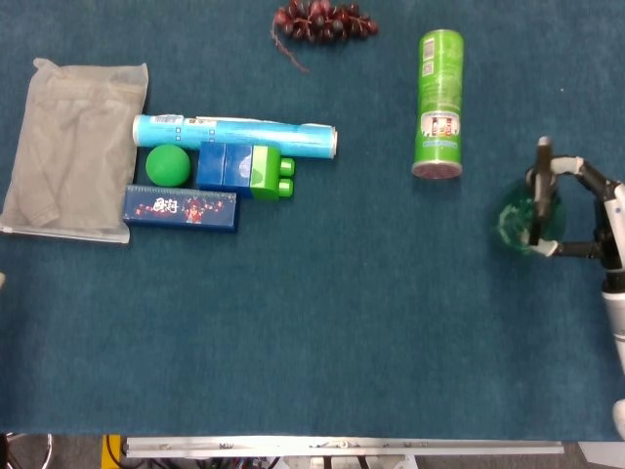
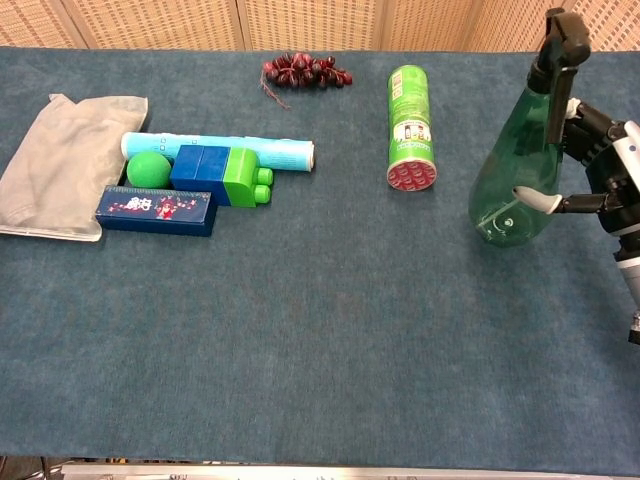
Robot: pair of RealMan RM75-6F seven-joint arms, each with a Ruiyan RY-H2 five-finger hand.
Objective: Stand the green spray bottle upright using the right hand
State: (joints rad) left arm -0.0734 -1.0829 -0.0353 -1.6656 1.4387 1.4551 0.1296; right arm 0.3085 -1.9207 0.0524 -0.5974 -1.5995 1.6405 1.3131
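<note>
The blue carpeted surface (image 2: 330,340) carries everything but the spray bottle. The translucent green plastic spray bottle (image 2: 515,180) is held nearly upright, right of the green cylindrical can (image 2: 410,125). The right hand (image 2: 600,175), to the right of the bottle, has its white-tipped fingers (image 2: 535,199) curved around its body, holding it up.

Light falls evenly and fairly bright from overhead, and the blue table cloth (image 2: 320,340) shows no hot glare. Shadows are soft and short, a faint one hugging the green spray bottle (image 2: 520,170) toward 7 o'clock. Both views are sharp; the chest view bows slightly at its edges.
</note>
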